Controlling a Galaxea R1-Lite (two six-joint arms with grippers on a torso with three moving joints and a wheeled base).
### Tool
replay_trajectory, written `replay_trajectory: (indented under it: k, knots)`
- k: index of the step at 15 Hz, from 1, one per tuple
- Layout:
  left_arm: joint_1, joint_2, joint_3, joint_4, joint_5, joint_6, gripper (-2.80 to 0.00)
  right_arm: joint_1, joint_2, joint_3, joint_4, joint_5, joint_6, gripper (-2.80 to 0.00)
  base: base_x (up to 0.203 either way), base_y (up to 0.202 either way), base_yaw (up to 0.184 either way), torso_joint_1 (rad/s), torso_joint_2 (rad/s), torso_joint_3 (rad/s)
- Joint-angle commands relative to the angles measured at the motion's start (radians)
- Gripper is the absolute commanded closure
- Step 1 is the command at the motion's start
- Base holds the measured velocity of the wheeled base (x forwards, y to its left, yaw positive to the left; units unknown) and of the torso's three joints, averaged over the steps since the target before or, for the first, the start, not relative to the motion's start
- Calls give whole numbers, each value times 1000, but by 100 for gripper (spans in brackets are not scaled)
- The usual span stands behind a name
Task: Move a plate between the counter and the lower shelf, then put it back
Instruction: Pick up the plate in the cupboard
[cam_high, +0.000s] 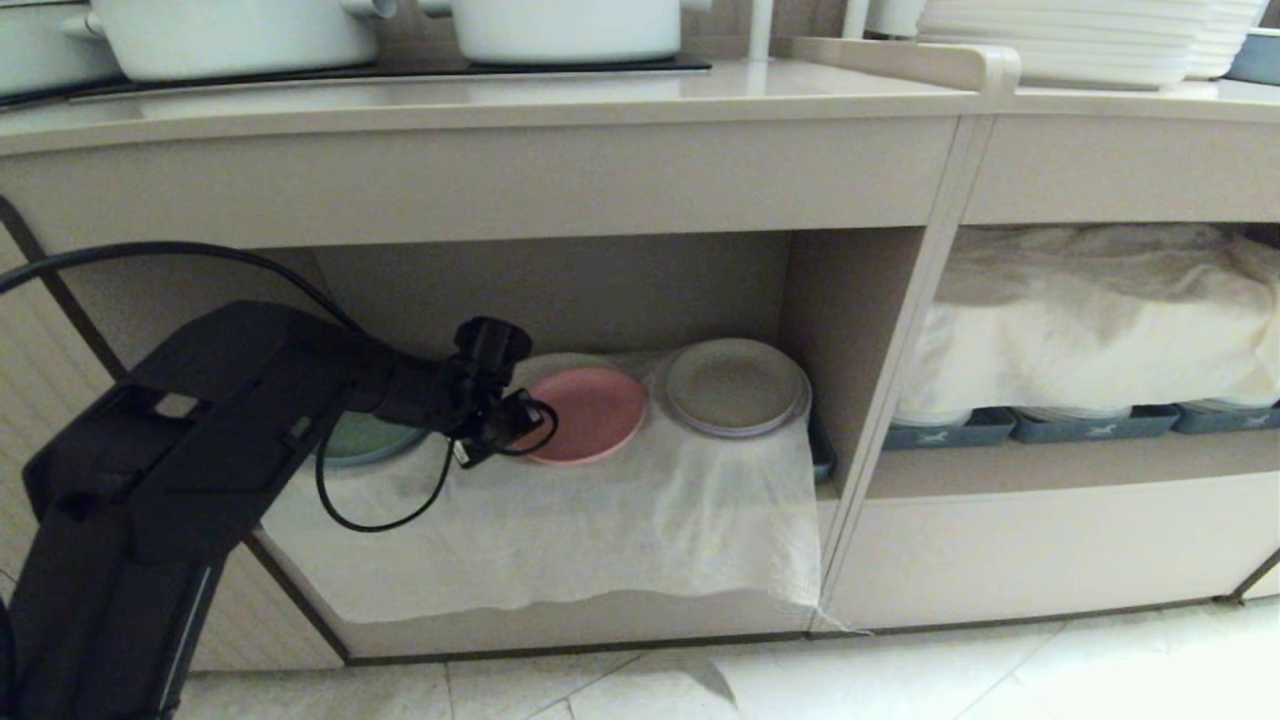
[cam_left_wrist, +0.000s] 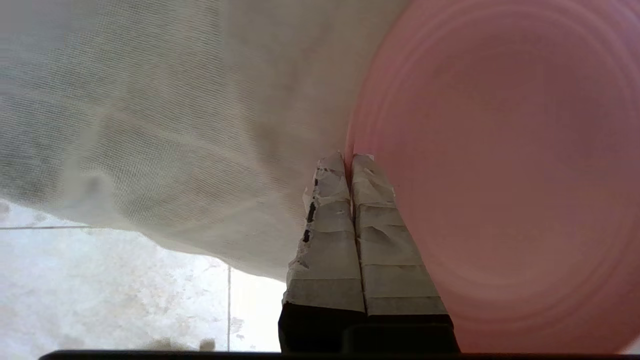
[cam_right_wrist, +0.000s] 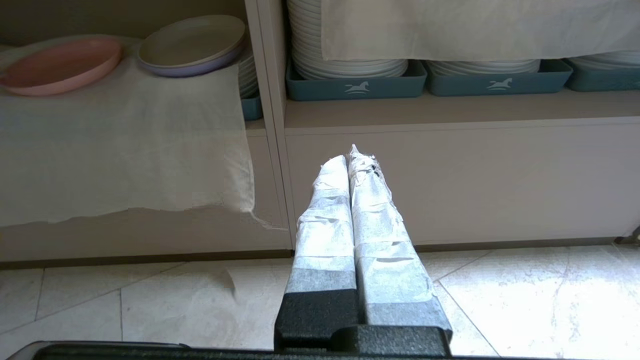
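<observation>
The small pink plate (cam_high: 595, 412) lies on the white cloth of the lower shelf (cam_high: 560, 530), in the open compartment under the counter (cam_high: 500, 100). My left gripper (cam_high: 530, 420) reaches into that compartment and meets the plate's left rim. In the left wrist view its taped fingers (cam_left_wrist: 380, 235) are pressed together, with the edge of the plate (cam_left_wrist: 500, 175) pinched between the tips of the left gripper (cam_left_wrist: 348, 159). My right gripper (cam_right_wrist: 348, 155) hangs shut and empty over the floor, facing the cabinet front. From there the plate (cam_right_wrist: 60, 62) shows up on the shelf.
A green plate (cam_high: 365, 440) lies left of the pink one, partly behind my arm, and a beige-grey plate (cam_high: 735, 385) lies to its right. Grey-blue trays (cam_high: 1090, 425) of white plates fill the neighbouring compartment. White pots (cam_high: 230, 35) and plate stacks (cam_high: 1060, 40) stand on top.
</observation>
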Motion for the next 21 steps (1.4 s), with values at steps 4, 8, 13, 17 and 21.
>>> replay_trajectory:
  k: [4, 8, 13, 17, 21]
  knots:
    - [0, -2, 2, 4, 17, -3, 0, 0, 1, 0, 0, 0, 0, 0, 0, 0, 0, 0, 0, 0]
    - [0, -24, 10, 75, 17, -8, 0, 0, 1, -1, 0, 0, 0, 0, 0, 0, 0, 0, 0, 0]
    - [0, -69, 48, 110, 17, -11, 0, 0, 1, 0, 0, 0, 0, 0, 0, 0, 0, 0, 0, 0]
    - [0, -103, 92, 110, 17, -47, 0, 0, 1, 0, 0, 0, 0, 0, 0, 0, 0, 0, 0, 0]
    - [-1, -146, 158, 108, 16, -55, 0, 0, 1, 0, 0, 0, 0, 0, 0, 0, 0, 0, 0, 0]
